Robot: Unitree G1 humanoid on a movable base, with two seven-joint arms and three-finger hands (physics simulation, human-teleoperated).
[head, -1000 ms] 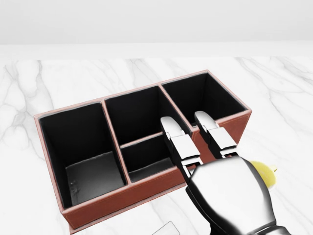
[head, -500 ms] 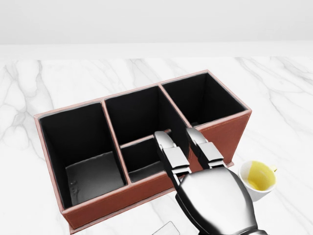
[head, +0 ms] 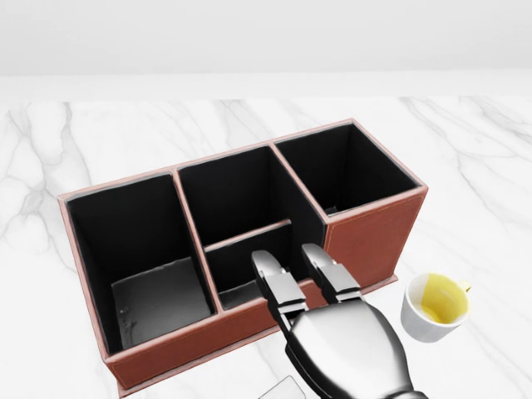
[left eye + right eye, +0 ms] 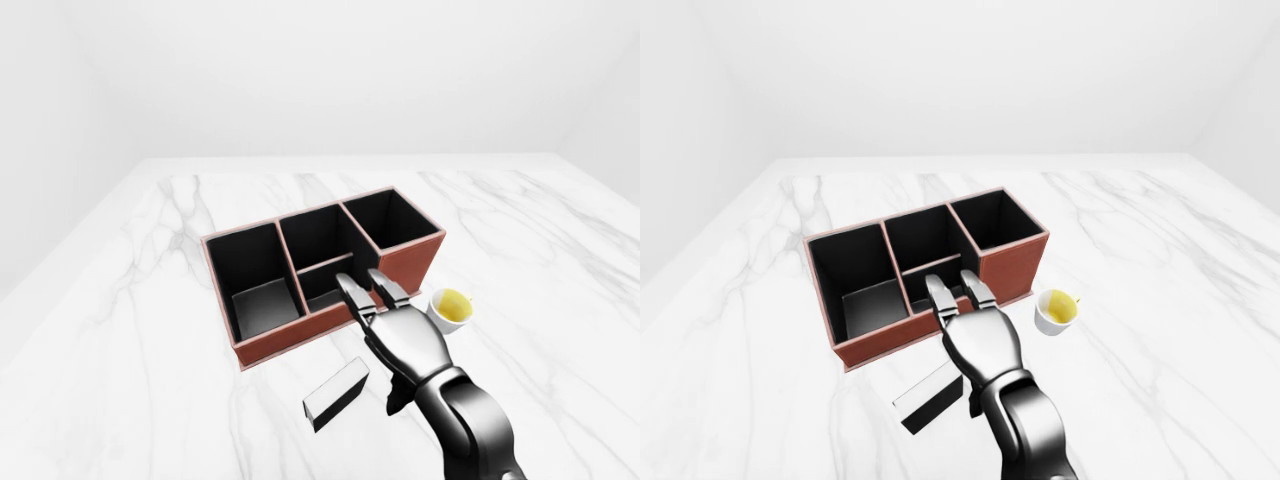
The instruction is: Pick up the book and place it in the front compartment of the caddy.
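The red-brown caddy [image 3: 370, 237] with black compartments stands across the middle of the head view. Its small near compartment [image 3: 245, 262] sits in the middle section. The book [image 4: 336, 393], a dark flat slab with pale page edges, lies on the marble just below the caddy; only its corner [image 3: 284, 389] shows in the head view. My right hand [image 3: 291, 264] hovers over the caddy's near wall, fingers straight and open, holding nothing. It is above and to the right of the book. My left hand is out of sight.
A white cup [image 3: 435, 306] of yellow liquid stands on the marble just right of my right hand, below the caddy's right end. The marble tabletop [image 4: 150, 300] stretches wide around the caddy, with its far edge against a white wall.
My right hand has drawn back toward the bottom left of the head view, off the caddy's right compartment wall, uncovering the cup. Caddy and book have not moved.
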